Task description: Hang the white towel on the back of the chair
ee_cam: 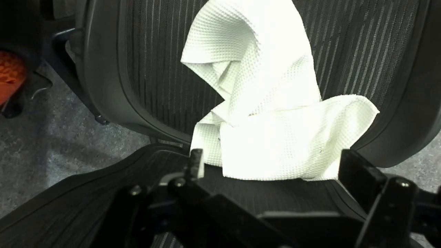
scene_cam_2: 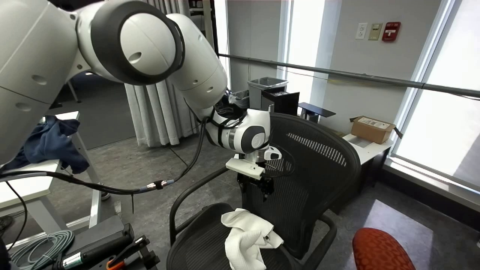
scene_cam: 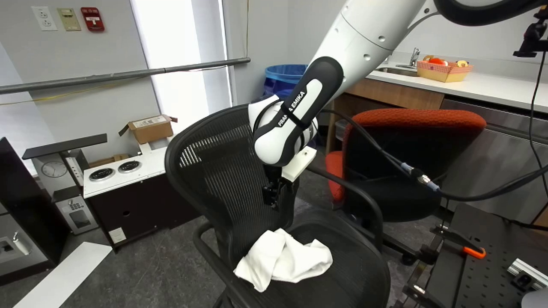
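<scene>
Fingers (ee_cam: 361, 177) of the Robotiq gripper (ee_cam: 271, 160) stand at the near edge of the wrist view, spread well apart and gripping nothing. Below their tips, and clear of them, lies the white waffle-weave towel (ee_cam: 275, 141), rumpled and folded over itself on the seat (scene_cam: 353, 269) of a black mesh office chair (scene_cam: 227, 184), close to the foot of the backrest (scene_cam_2: 311, 165); whether it touches the backrest I cannot tell. In both exterior views the white Franka arm (scene_cam: 364, 38) reaches down and the gripper hangs in front of the backrest, above the towel. Beyond that chair, in an exterior view, stands an orange-red upholstered chair (scene_cam: 419, 117), its dark back shell showing. Farther off, a white counter (scene_cam: 498, 87) carries a yellow basket (scene_cam: 454, 77) with a red-checked rim beside a sink (scene_cam: 398, 72) and its faucet (scene_cam: 414, 57), and a blue-lined bin (scene_cam: 281, 85) stands near the counter's end. Also past the mesh chair, a play stove (scene_cam: 150, 163) shows two coil burners (scene_cam: 129, 166), with a cardboard box (scene_cam: 152, 129) near its rear edge. Farthest, a grey rail (scene_cam: 124, 76) crosses the window (scene_cam: 167, 34), and a red fire-alarm pull station (scene_cam: 92, 19) is fixed to the wall (scene_cam: 115, 25).
</scene>
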Controlling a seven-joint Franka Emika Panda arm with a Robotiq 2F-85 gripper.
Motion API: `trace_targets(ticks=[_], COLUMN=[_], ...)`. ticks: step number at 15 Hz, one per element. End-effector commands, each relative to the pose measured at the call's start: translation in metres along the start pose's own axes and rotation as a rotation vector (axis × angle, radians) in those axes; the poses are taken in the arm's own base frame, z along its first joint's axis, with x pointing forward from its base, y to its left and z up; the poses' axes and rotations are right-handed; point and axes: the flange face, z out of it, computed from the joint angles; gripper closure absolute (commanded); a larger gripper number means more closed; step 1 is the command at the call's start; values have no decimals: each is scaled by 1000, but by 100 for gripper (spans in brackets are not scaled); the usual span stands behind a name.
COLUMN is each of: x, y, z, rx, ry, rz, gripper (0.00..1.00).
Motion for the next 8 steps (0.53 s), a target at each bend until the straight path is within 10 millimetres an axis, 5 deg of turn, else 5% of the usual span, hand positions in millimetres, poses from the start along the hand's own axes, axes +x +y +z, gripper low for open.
trace_targets(ticks=[1,5,8], x=[1,1,10], y=[0,0,2], z=[0,0,30], rx=[0,0,15], ry=[-1,-1,-32], rz=[0,0,2], gripper=[0,0,0])
